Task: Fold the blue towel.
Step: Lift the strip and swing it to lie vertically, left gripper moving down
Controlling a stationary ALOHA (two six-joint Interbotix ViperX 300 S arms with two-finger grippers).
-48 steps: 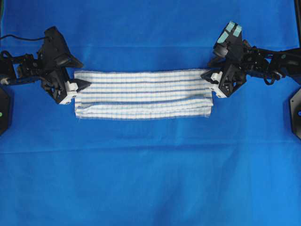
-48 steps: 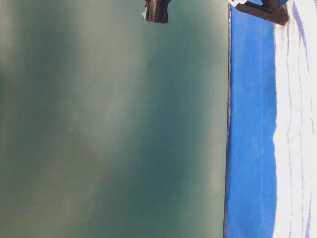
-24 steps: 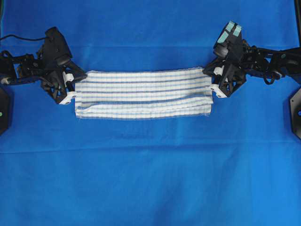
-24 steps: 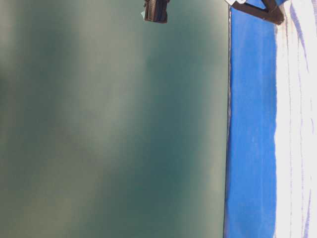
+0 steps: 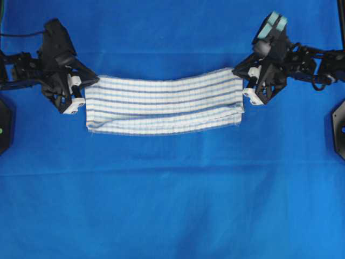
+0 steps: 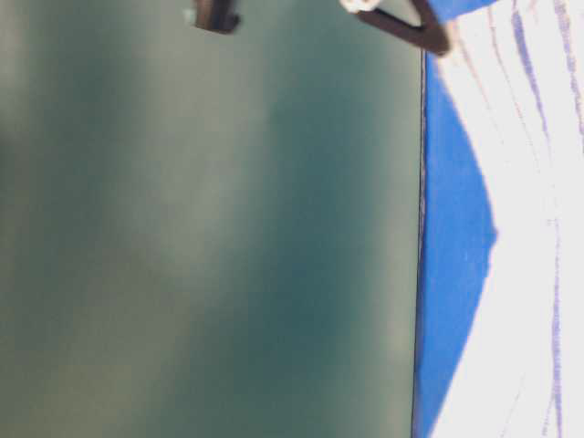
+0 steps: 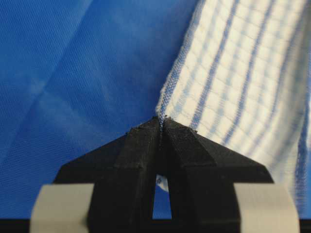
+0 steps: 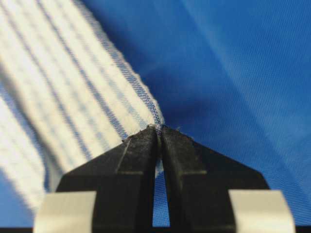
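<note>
The blue towel (image 5: 161, 105), white with thin blue stripes, lies folded into a long strip across the upper middle of the table. Its far edge hangs raised between both grippers and sags in the middle; the near edge rests on the covering. My left gripper (image 5: 91, 82) is shut on the far left corner of the towel (image 7: 233, 73), hem pinched between its black fingertips (image 7: 141, 141). My right gripper (image 5: 235, 71) is shut on the far right corner of the towel (image 8: 58, 82). In the table-level view the towel (image 6: 529, 228) billows at the right edge.
The plain blue table covering (image 5: 172, 199) spreads under everything, with creases. Both black arms (image 5: 32, 70) (image 5: 312, 59) reach in from the sides. Black brackets stand at the left edge (image 5: 4, 127) and right edge (image 5: 339, 127). A blurred green-grey surface (image 6: 210, 228) fills most of the table-level view.
Both grippers closed on the towel's far corners, then rose. The far edge lifted off the covering and now sags between them.
</note>
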